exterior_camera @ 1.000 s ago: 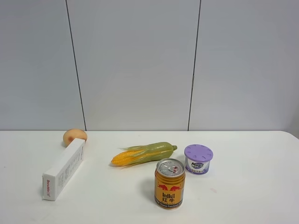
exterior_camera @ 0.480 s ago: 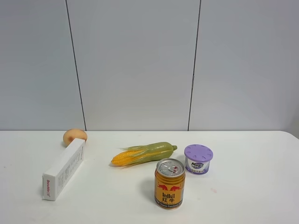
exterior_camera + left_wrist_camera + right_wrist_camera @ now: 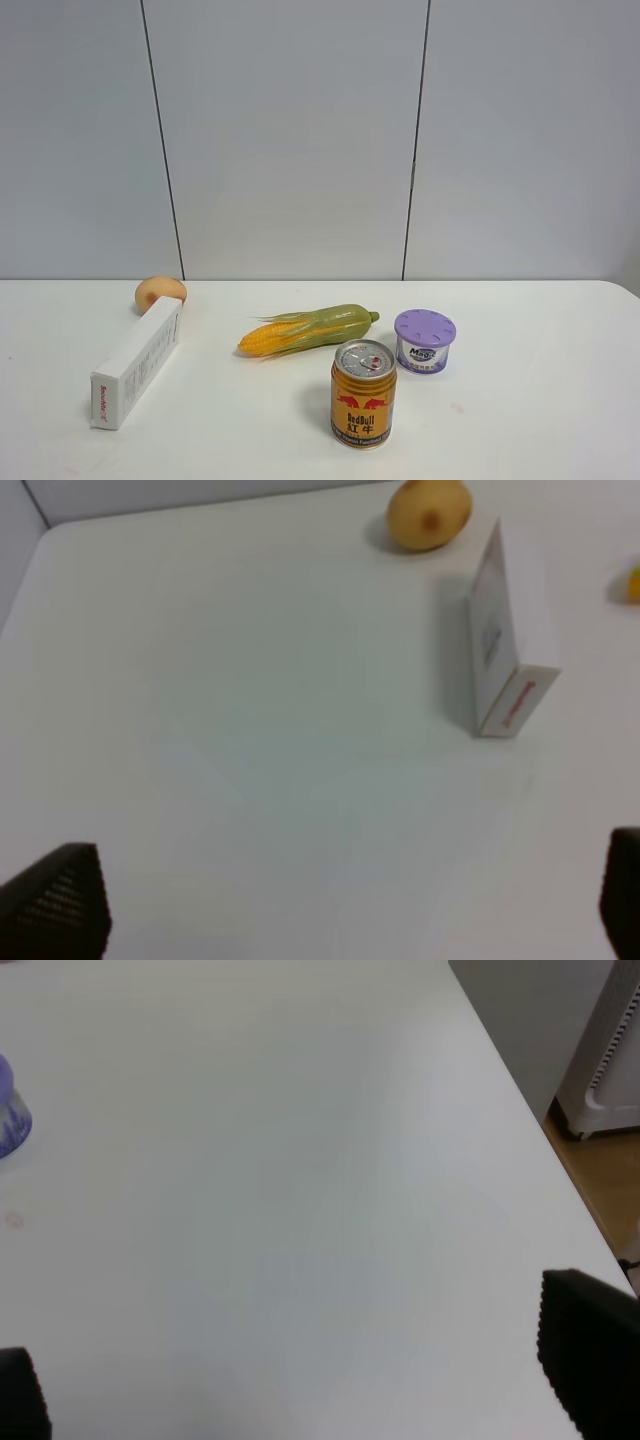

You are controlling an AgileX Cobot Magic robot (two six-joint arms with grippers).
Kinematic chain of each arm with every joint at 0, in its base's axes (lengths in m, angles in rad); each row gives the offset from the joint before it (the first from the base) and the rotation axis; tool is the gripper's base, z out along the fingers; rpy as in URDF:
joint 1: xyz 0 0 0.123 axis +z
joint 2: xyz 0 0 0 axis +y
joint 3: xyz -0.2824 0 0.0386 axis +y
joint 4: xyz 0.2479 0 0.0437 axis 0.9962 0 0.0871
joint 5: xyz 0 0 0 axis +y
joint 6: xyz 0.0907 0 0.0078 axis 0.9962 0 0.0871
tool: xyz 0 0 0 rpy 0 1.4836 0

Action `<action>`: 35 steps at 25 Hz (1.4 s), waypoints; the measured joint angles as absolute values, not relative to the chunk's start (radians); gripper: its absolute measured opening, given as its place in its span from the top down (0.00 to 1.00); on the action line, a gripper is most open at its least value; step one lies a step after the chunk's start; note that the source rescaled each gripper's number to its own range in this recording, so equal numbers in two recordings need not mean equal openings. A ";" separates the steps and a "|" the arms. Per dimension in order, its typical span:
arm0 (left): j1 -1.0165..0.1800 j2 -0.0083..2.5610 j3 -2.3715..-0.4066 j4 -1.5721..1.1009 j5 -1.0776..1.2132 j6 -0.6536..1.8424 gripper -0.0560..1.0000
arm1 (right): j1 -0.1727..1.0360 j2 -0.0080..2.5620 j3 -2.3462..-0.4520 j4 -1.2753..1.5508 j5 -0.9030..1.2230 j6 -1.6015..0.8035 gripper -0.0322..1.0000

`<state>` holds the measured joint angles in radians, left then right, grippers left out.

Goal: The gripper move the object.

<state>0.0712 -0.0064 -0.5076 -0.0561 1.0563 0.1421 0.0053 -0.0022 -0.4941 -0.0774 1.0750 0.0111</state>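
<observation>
The object is a small round tub (image 3: pixel 424 340) with a lavender dotted lid, standing on the white table right of the corn and behind-right of the gold can. Only its edge shows in the right wrist view (image 3: pixel 9 1115), far from the fingers. Neither gripper shows in the exterior high view. The left gripper (image 3: pixel 340 910) is open and empty over bare table, with black fingertips (image 3: pixel 58 905) wide apart. The right gripper (image 3: pixel 300 1380) is open and empty over bare table near the table's right edge.
A gold Red Bull can (image 3: pixel 363 393) stands in front. A corn cob (image 3: pixel 308 330) lies mid-table. A white carton (image 3: pixel 138 362) (image 3: pixel 508 645) and a tan egg-like ball (image 3: pixel 160 292) (image 3: pixel 428 515) are at the left. Beyond the table's right edge is wood floor (image 3: pixel 600 1175).
</observation>
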 joint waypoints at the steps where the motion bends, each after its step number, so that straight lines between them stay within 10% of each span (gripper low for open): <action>1: 0.071 -0.006 -0.508 -0.070 1.056 0.141 0.01 | 0.005 -0.002 -0.494 -0.077 1.075 0.011 0.00; 35: 0.071 -0.006 -0.508 -0.094 1.056 0.119 0.01 | 0.005 -0.002 -0.494 -0.077 1.075 0.011 0.00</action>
